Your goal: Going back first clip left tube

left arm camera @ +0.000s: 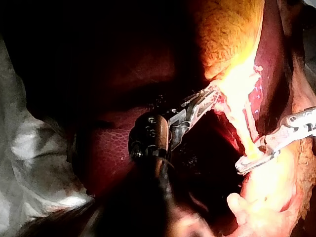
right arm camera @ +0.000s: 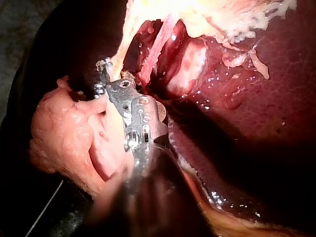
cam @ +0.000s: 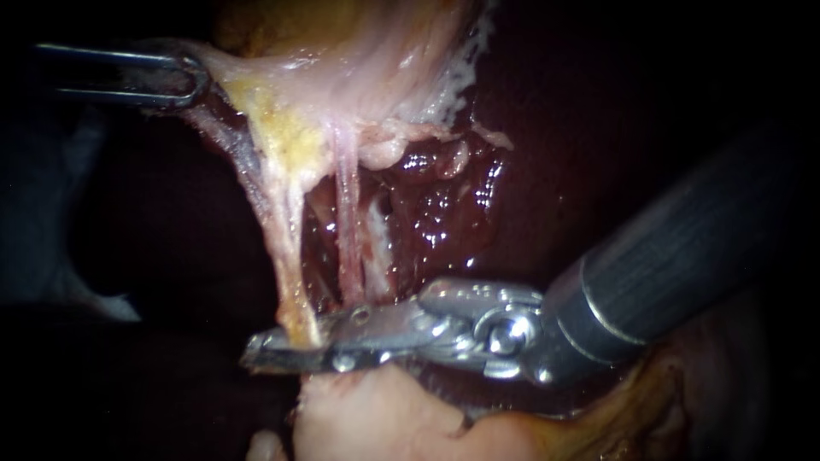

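1. here, the right tool (cam: 273, 350) lies across the lower end of the left tube (cam: 286, 239). its jaws are drawn to a narrow slit, with the yellowish tube pinched between them from both sides.
2. just beside that tube, toward the tool's hinge, the thin pink right tube (cam: 346, 222) runs down and passes behind the upper jaw. a slim gap separates the two tubes.
3. under the right tool a pale lump of tissue (cam: 376, 418) touches the lower jaw, so room on that side is tight.
4. ahead of the tool's tip lies dark, open room.
5. beyond the upper jaw, behind the tubes, the wet dark liver (cam: 444, 205) forms the back wall of the opening.
6. the left tool (cam: 192, 81), well apart from the right one, is closed on a pale edge of the gallbladder (cam: 342, 51). that tissue is stretched taut from its grip toward the tubes.
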Tool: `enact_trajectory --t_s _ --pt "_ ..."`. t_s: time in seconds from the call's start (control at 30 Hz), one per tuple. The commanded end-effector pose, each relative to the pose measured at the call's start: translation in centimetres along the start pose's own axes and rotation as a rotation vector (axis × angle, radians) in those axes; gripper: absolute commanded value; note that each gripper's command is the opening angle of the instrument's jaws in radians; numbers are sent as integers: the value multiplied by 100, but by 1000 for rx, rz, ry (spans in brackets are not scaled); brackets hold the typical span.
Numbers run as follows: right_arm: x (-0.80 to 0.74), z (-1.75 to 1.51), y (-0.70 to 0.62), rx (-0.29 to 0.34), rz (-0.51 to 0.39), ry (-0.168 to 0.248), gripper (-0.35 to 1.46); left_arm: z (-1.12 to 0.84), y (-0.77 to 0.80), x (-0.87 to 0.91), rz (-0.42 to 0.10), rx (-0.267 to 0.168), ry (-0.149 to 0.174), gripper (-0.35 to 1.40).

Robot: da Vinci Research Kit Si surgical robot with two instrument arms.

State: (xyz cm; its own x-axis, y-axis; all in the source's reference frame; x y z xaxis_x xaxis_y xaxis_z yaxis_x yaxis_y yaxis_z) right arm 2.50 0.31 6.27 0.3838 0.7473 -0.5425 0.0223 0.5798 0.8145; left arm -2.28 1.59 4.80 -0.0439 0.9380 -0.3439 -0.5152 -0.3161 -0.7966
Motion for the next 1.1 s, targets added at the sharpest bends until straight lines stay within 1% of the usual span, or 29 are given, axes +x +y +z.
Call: enact_trajectory --t_s 0.03,0.07,0.17,0.2,0.27,0.3,0.37,0.43,0.47,0.63,0.8,0.97,1.1 --pt "0 0 0 0 0 0 -35 0 0 0 1 -1 0 -35" --pt "0 0 0 7 0 1 -32 0 0 0 1 -1 0 -35" --pt "1 1 0 16 0 16 8 0 0 0 1 -1 0 -35" --pt "2 2 0 17 -6 19 18 0 0 0 1 -1 0 -35" --pt "3 5 1 22 -18 30 35 0 0 0 1 -1 0 -35" --pt "3 6 2 21 -24 37 38 0 0 0 1 -1 0 -35" --pt "4 9 4 16 -54 57 42 0 0 0 1 -1 0 -35" --pt "5 10 7 -11 -82 69 46 -1 0 0 1 -1 0 -35" --pt "6 10 10 -30 -111 75 47 -1 0 0 1 -1 0 -35" --pt "5 4 22 -59 -208 82 48 -1 0 0 1 -1 0 -35" --pt "1 -7 31 -113 -296 86 50 -1 0 0 1 -1 0 -35" --pt "-5 -26 30 -139 -392 81 50 -3 0 -1 1 -2 0 -35" --pt "-7 -57 23 -144 -477 74 50 -4 0 -1 1 -2 -1 -35"
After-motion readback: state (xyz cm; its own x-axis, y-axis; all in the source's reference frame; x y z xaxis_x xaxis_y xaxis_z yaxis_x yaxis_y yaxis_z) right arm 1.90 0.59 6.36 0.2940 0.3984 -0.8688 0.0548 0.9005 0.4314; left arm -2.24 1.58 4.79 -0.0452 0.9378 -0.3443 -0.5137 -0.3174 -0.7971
